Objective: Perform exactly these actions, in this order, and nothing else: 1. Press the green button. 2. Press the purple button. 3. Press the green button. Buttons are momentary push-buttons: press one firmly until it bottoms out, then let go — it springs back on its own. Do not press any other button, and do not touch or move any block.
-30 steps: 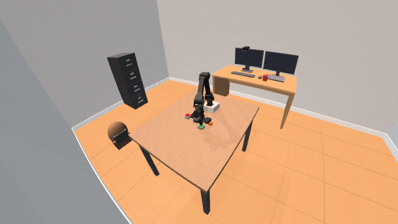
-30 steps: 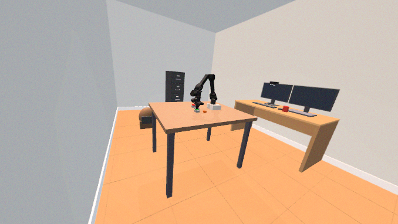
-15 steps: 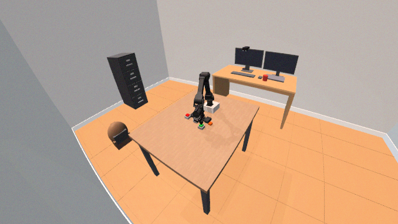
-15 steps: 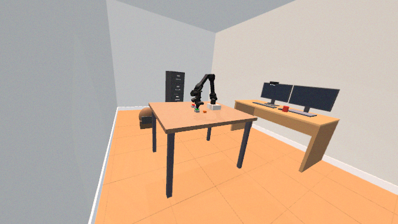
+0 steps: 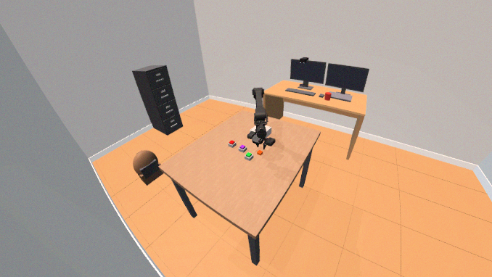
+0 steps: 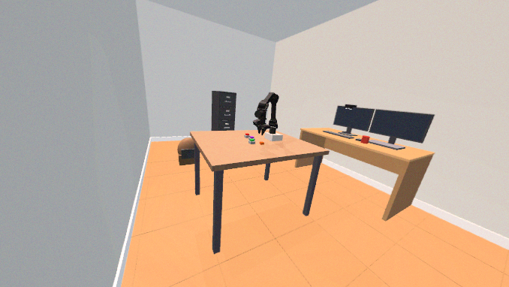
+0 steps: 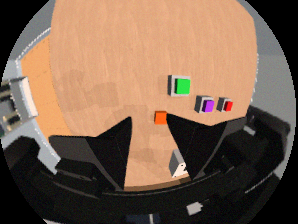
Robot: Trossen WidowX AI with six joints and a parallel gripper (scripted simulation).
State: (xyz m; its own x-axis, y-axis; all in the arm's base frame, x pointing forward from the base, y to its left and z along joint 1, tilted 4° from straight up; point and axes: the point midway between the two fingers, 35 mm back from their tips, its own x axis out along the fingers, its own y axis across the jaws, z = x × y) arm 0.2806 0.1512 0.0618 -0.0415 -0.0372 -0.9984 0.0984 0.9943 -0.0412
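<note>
Top view, left to right. Round brown object (image 5: 145,166) on the floor at the table's (image 5: 232,188) left corner. Black cabinet (image 5: 158,98) against the left wall; drawer labels too small to read. On the table, red button (image 5: 231,143), then purple button (image 5: 242,147), then green button (image 5: 249,156), in a row running toward the near right. Orange block (image 5: 260,152) just right of green, apart from it. No writing legible on any button or block.

Gripper (image 5: 263,144) hangs above the table just behind the orange block, close to the arm's white base (image 5: 264,130), touching nothing. Fingers about half open, nothing between them. In the wrist view, green button (image 7: 180,86) lies ahead and to the right, well clear of the fingers; orange block (image 7: 160,117) shows between them.

Right: desk (image 5: 319,102) with two dark monitors (image 5: 328,77), keyboard (image 5: 300,91), red cup (image 5: 327,96). Screens blank, no brand visible.
</note>
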